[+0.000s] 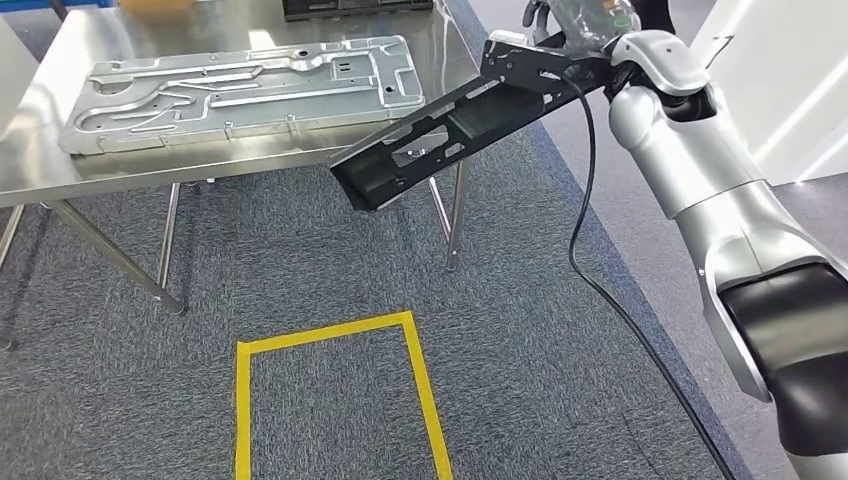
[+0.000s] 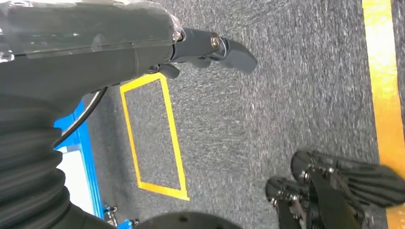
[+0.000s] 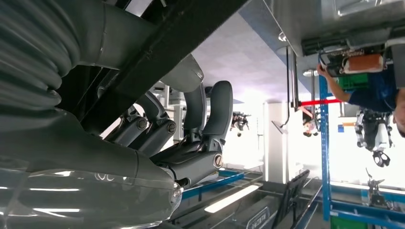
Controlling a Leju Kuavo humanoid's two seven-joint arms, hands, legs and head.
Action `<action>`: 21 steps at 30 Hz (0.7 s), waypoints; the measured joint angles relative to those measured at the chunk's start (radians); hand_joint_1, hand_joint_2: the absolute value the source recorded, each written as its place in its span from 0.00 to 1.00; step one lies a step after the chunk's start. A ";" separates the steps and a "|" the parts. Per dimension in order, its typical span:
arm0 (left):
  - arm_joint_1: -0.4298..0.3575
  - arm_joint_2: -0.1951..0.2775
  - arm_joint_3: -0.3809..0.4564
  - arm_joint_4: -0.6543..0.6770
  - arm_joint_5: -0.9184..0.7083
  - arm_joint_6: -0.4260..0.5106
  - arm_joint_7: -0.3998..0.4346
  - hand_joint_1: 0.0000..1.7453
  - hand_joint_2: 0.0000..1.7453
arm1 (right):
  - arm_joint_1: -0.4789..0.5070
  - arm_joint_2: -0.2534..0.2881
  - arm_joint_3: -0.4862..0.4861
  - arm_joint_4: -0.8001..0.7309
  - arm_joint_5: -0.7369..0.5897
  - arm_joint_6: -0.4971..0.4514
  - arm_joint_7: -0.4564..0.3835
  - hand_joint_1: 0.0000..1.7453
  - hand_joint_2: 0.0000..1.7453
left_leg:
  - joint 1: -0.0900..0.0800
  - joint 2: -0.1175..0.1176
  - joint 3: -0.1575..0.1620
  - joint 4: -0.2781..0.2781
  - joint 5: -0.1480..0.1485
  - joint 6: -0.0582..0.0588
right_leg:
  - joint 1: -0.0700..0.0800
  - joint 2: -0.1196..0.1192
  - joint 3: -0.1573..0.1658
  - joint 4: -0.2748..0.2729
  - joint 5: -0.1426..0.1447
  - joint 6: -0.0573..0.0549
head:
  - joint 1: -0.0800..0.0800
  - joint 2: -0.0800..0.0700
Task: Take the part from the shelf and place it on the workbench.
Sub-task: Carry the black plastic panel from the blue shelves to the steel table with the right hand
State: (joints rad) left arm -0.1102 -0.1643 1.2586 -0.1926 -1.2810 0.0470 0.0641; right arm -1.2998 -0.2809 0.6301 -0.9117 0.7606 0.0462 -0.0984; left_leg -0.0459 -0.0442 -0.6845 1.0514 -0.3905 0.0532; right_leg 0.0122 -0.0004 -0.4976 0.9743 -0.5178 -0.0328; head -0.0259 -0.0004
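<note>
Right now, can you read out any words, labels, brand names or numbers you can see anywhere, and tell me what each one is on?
None can be read.
The black part held by the right hand: no lettering.
The silver stamped panel on the workbench: no print visible.
The yellow tape rectangle on the carpet: plain.
A dark sign in the right wrist view: marks too blurred to read.

The right arm [image 1: 700, 160] reaches up and forward from the lower right, silver, with a black cable hanging along it; the right hand [image 1: 560, 30] grips one end of the black part [image 1: 440, 135], its fingers [image 3: 210, 119] curled against the part's edge; the left hand [image 2: 210, 47] hangs low above the floor, its fingers seemingly loose and holding nothing, though only partly visible.
</note>
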 joint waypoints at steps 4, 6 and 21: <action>0.002 -0.001 0.002 0.000 0.001 -0.002 0.004 0.00 1.00 | -0.001 -0.001 0.000 0.003 0.000 0.001 0.001 1.00 1.00 | 0.031 0.026 -0.126 0.220 -0.053 -0.042 | -0.019 -0.006 0.070 -0.033 -0.019 0.015 | -0.001 0.000; 0.005 -0.001 0.004 0.000 0.003 -0.002 0.005 0.00 1.00 | 0.002 -0.001 0.000 0.005 0.000 0.001 0.002 1.00 1.00 | 0.049 0.033 -0.155 0.210 0.004 -0.062 | -0.032 -0.006 0.105 -0.036 -0.046 0.026 | -0.001 0.000; 0.005 0.004 0.008 0.000 0.007 -0.002 0.011 0.00 1.00 | 0.007 -0.024 -0.006 0.018 0.000 0.003 -0.004 1.00 1.00 | 0.050 0.018 0.153 -0.054 -0.079 -0.003 | -0.039 0.005 -0.194 0.304 -0.165 0.087 | 0.001 0.000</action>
State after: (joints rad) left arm -0.1057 -0.1607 1.2661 -0.1930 -1.2741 0.0452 0.0748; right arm -1.2929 -0.3046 0.6241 -0.8939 0.7610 0.0494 -0.1025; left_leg 0.0044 -0.0258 -0.5312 0.9970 -0.4695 0.0503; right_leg -0.0272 0.0050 -0.6920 1.2784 -0.6832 0.0540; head -0.0253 -0.0004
